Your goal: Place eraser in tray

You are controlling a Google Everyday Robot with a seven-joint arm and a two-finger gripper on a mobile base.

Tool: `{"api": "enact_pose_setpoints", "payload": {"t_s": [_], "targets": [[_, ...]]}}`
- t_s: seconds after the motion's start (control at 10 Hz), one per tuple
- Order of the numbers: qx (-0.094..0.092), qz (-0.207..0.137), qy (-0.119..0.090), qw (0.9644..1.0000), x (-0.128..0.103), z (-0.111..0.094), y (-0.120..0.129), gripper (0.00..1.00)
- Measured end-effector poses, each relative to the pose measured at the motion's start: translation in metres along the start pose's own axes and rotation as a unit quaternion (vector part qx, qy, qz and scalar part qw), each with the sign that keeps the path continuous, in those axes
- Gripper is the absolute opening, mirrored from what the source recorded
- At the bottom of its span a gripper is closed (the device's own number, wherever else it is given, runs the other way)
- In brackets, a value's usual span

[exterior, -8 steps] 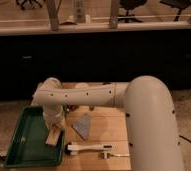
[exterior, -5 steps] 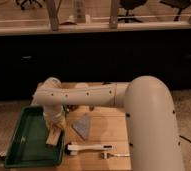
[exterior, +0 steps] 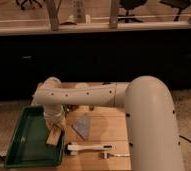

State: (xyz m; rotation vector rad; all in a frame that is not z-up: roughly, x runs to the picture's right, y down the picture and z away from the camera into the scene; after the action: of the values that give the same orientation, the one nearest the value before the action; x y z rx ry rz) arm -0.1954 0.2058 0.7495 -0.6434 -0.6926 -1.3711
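Your gripper (exterior: 54,129) hangs over the right side of the green tray (exterior: 24,142), just inside the tray's right rim, and points down from the white wrist. Its fingers are drawn in tight, and you have them pinched on the upper end of the eraser (exterior: 52,138). The eraser is a small tan block, tilted, with its lower end leaning toward the tray's near side, slightly left. You cannot tell from this view whether that lower end touches the tray floor or sits just above it. Nothing else meets the gripper.

Above the gripper, the white arm (exterior: 104,95) bends at a rounded joint over the tray's far-right corner. From there it runs level to the right, away from the tray, into the thick white body on the right.

The tray sits on the left end of the wooden desk (exterior: 109,127), and the rest of its floor is bare green. Just right of the tray, on the desk, lies a grey triangular piece (exterior: 82,125), apart from the rim. Nearer to you, a long white-handled tool (exterior: 86,147) lies flat with its rounded end just beside the tray's near-right corner. It does not touch the triangular piece.
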Motion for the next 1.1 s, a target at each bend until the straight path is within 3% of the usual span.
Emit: {"api": "enact_pose_setpoints", "payload": {"t_s": [1.1], "targets": [[-0.003,-0.011,-0.006,0.9999,0.0007,-0.0008,0.0017,0.01]]}}
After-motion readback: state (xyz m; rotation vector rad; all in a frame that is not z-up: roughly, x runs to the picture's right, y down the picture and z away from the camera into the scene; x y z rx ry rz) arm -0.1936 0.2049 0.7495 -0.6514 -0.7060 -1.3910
